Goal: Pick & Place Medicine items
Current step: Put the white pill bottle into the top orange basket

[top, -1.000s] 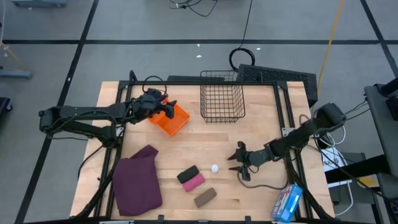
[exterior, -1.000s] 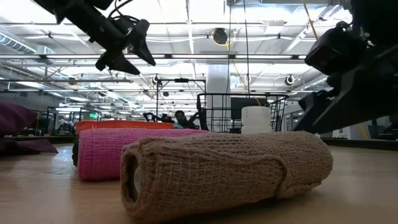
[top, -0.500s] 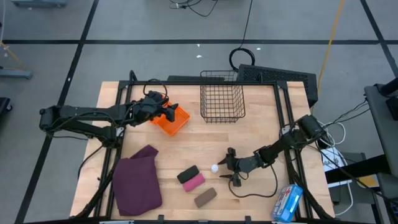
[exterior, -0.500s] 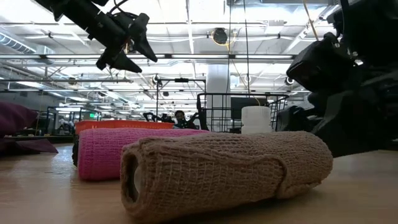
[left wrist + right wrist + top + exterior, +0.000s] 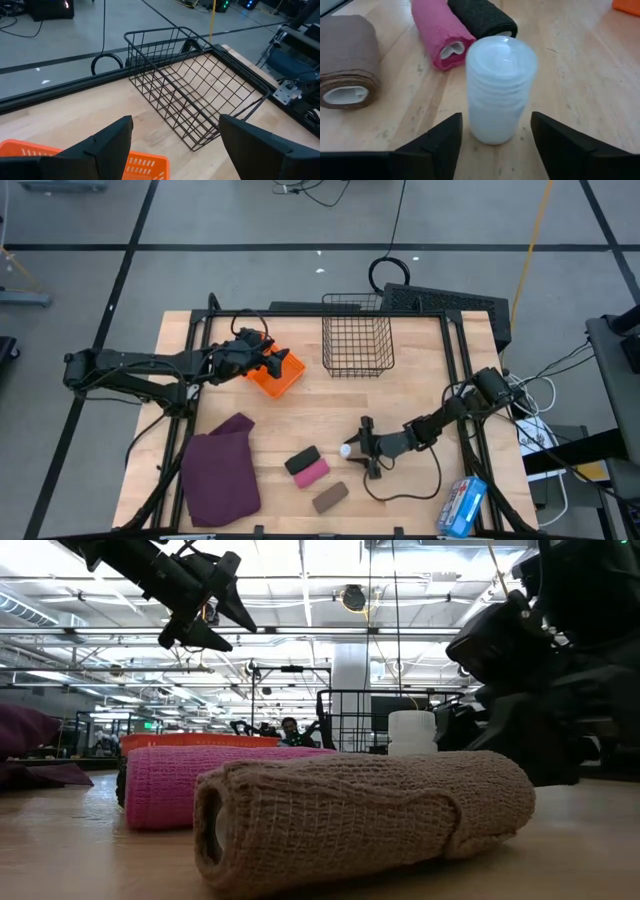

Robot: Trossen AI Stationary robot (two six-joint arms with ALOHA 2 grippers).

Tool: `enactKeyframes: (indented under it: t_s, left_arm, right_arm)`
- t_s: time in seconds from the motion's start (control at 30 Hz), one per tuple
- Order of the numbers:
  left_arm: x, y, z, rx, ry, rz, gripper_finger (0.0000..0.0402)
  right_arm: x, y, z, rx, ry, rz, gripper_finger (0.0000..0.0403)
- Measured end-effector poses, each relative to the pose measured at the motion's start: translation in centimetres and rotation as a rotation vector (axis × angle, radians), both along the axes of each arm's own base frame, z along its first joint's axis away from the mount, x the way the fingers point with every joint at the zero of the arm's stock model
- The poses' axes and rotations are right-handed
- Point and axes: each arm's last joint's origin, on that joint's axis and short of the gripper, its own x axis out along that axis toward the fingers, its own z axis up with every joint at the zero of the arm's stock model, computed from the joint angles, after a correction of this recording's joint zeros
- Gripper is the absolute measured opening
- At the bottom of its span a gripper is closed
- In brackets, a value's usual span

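Standing upright on the wooden worktop (image 5: 420,380), a small white bottle (image 5: 500,87) with a pale cap waits near the front middle, its long axis vertical. Only one such bottle shows in these pictures. In the view from above the bottle sits just to the right of three cloth rolls: a black roll (image 5: 301,459), a pink roll (image 5: 312,472) and a brown roll (image 5: 330,497).

Directly beside the bottle, on its right side, is the right end effector (image 5: 360,448). Its two dark fingers (image 5: 432,145) are spread wide, wider than the bottle, and they hold nothing. From the right wrist view the bottle stands straight ahead, centred in the gap between the fingers, with a finger to either side of it and neither one touching. The bottle lies toward the table's left from this end effector, so a short push forward and a squeeze looks like the next step.

Far off, the left end effector (image 5: 268,360) hovers above an orange tray (image 5: 282,378) at the back left of the worktop. Its fingers are parted and empty too. A black wire basket (image 5: 195,95) stands beyond it. The right arm is much the nearer to the bottle.

A maroon cloth (image 5: 220,470) lies at the front left, well apart.
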Motion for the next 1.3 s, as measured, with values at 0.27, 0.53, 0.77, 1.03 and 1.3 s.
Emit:
enactKeyframes:
  t_s: [0.27, 0.53, 0.77, 1.03, 1.3]
  left_arm:
    - [0.0, 0.0, 0.0, 0.0, 0.0, 0.0, 0.0302]
    - [0.0, 0.0, -0.01, 0.0, 0.0, 0.001, 0.0308]
    - [0.0, 0.01, -0.02, 0.001, 0.0, 0.002, 0.0308]
    - [0.0, 0.01, -0.02, 0.001, 0.0, 0.002, 0.0308]
    - [0.0, 0.02, -0.02, -0.002, -0.002, 0.004, 0.0308]
  right_arm:
    - [0.02, -0.03, 0.0, 0.001, 0.0, 0.0, 0.0174]
    - [0.05, -0.02, 0.08, 0.012, -0.007, -0.004, 0.017]
    - [0.19, -0.34, 0.08, 0.054, -0.001, -0.033, 0.0212]
    - [0.27, -0.31, 0.25, 0.034, -0.023, -0.02, 0.0211]
    - [0.67, -0.12, 0.62, 0.025, -0.047, -0.009, 0.0183]
